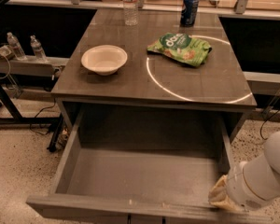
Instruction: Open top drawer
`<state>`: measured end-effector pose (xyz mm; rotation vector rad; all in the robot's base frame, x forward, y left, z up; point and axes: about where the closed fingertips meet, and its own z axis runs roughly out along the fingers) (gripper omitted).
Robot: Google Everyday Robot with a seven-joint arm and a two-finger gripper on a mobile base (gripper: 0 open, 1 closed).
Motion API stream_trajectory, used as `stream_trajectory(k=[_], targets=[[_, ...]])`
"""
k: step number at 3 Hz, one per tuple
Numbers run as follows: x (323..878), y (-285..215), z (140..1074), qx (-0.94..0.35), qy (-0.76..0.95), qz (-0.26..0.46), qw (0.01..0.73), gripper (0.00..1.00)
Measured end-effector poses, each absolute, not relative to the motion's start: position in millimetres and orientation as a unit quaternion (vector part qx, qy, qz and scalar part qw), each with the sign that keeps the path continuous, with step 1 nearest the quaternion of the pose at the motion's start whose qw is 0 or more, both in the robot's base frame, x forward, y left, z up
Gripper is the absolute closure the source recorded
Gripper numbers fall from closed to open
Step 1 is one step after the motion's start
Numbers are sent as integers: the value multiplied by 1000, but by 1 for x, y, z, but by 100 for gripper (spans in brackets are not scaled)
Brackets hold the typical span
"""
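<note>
The top drawer stands pulled far out from under the grey table. Its deep plain grey box is bare inside. Its front panel runs along the bottom edge of the camera view, and only the top ends of its handle show at the bottom of the frame. My white arm comes in at the lower right. The gripper is at the drawer's front right corner, mostly hidden behind the arm's wrist.
On the table are a cream bowl, a green chip bag, a blue can and a clear plastic bottle. Two small bottles stand on a shelf at the left. Speckled floor lies on both sides.
</note>
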<state>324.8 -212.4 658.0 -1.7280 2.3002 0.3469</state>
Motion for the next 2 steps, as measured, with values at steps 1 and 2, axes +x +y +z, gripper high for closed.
stream_trajectory(k=[1,2], targets=[[307,-214,665,-590,789,126,117,100],[321,-209,675,-594,783,125,135,100]])
